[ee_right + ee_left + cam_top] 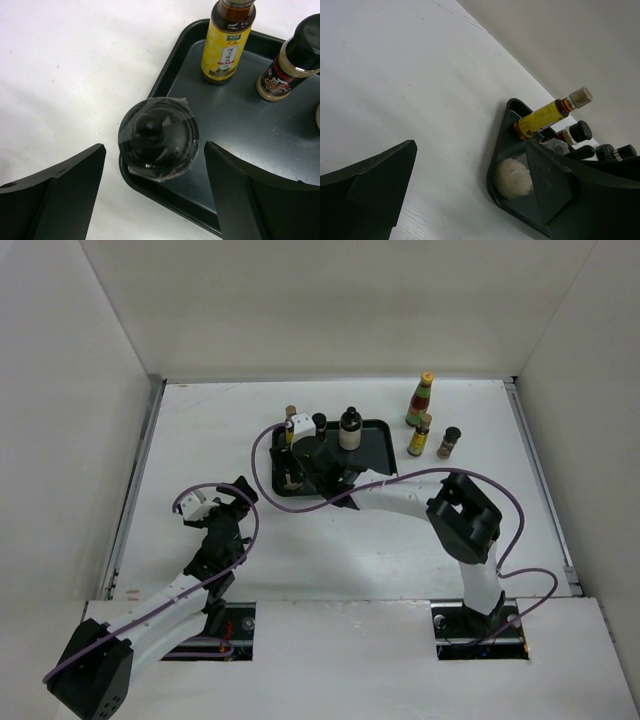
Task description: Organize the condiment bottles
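The black tray point(378, 455) holds a wide shaker point(157, 137) with a dark glossy top in its near-left corner, an amber yellow-labelled bottle point(227, 40), a dark-capped jar point(289, 57) and a white-labelled bottle point(349, 430). My right gripper point(154, 150) is open, one finger on each side above the shaker and not touching it; it also shows in the top view point(293, 472). My left gripper point(232, 498) is open and empty over the table left of the tray. A red bottle point(421, 400), an amber bottle point(419, 435) and a dark-capped jar point(449, 442) stand right of the tray.
In the left wrist view the tray corner point(501, 150) shows the shaker's white contents point(512, 177), with the amber bottle point(545, 115) behind. The right arm's purple cable point(265, 475) loops past the tray's left edge. White walls enclose the table.
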